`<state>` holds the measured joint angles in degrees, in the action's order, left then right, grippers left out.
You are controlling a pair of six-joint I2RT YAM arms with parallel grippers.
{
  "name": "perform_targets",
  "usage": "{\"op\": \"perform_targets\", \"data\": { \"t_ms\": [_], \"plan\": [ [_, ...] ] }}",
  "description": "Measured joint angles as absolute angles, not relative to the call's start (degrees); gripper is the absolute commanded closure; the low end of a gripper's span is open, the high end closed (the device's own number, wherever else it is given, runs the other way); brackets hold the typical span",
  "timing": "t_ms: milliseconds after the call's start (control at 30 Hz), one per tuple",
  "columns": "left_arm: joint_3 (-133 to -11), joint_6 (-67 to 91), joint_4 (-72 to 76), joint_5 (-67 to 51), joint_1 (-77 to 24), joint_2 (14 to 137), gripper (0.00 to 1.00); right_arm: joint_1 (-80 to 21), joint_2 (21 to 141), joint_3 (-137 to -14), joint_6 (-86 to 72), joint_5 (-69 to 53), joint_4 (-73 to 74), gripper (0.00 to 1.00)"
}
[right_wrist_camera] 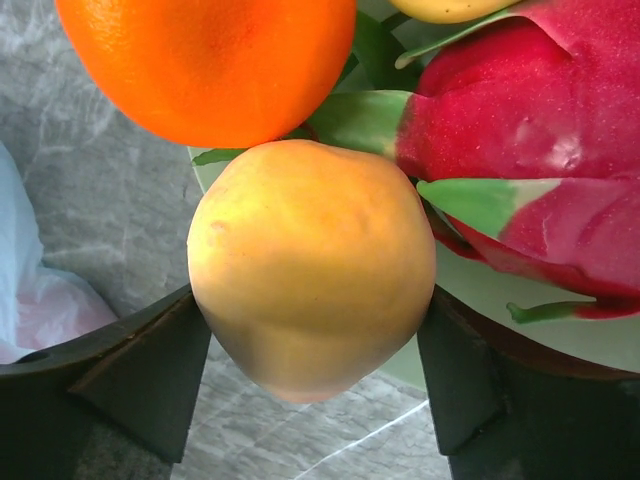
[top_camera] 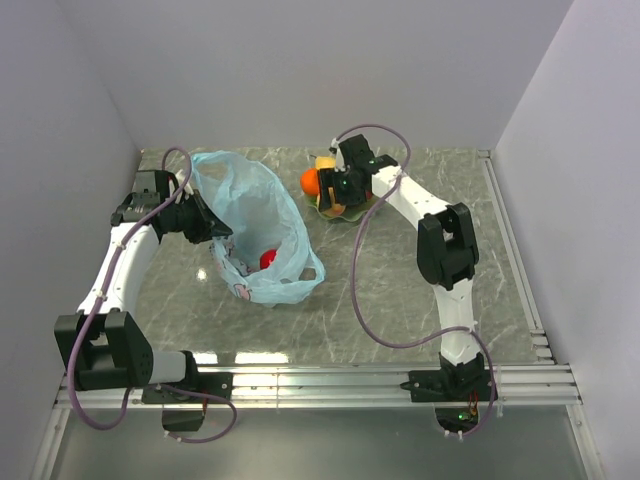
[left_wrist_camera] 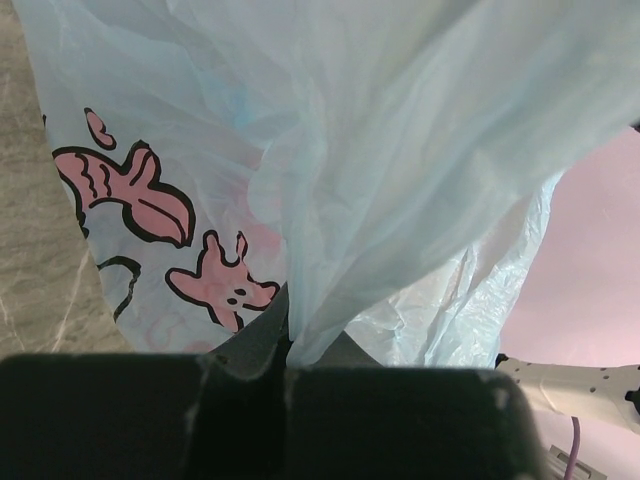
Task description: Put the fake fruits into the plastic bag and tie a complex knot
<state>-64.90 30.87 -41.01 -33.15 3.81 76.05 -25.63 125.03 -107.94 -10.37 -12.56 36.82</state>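
Note:
The light-blue plastic bag (top_camera: 250, 200) with pink cartoon print lies open at the left, and a red fruit (top_camera: 267, 259) lies inside it. My left gripper (top_camera: 215, 232) is shut on a fold of the bag's rim (left_wrist_camera: 380, 150), which bunches between its fingers (left_wrist_camera: 250, 335). My right gripper (right_wrist_camera: 310, 300) is over the pale green plate (right_wrist_camera: 520, 320), its fingers pressed against both sides of a yellow-orange fruit (right_wrist_camera: 310, 265). An orange (right_wrist_camera: 210, 60) and a pink-red fruit with green leaves (right_wrist_camera: 510, 110) lie just beyond it. No knot shows.
The plate (top_camera: 360, 208) stands at the back centre of the grey marble table, right of the bag. White walls close in the left, back and right. A metal rail (top_camera: 350, 380) runs along the near edge by the arm bases.

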Motion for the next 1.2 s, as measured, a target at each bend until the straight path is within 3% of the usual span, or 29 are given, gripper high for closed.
{"op": "perform_targets", "data": {
  "t_ms": [67,167,433,700,767,933,1200],
  "plan": [
    [-64.93,30.83,-41.15,-33.15,3.86,76.05,1.0,-25.63,124.99,-107.94,-10.52,-12.71,36.75,0.35],
    [-64.95,30.79,-41.28,-33.15,3.95,76.05,1.0,-25.63,124.53,-107.7,-10.61,-13.06,36.8,0.41],
    [-64.95,30.7,-41.21,-33.19,3.95,76.16,1.0,-25.1,110.69,-100.38,-10.0,-17.56,36.73,0.43],
    [-65.06,30.65,-41.23,-33.87,3.95,76.77,1.0,-32.88,101.06,-106.15,-4.54,-27.24,33.01,0.42],
    [-65.47,30.61,-41.39,-34.39,3.95,77.1,1.0,-37.54,102.15,-109.32,-1.3,-28.18,34.11,0.37],
    [-67.31,29.45,-41.43,-35.18,3.95,77.28,1.0,-45.32,110.76,-119.79,4.45,-29.91,39.18,0.06],
    [-67.9,27.64,-41.28,-37.85,4.01,77.36,1.0,-43.51,116.92,-121.23,6.66,-29.76,45.08,0.0]
  ]
}}
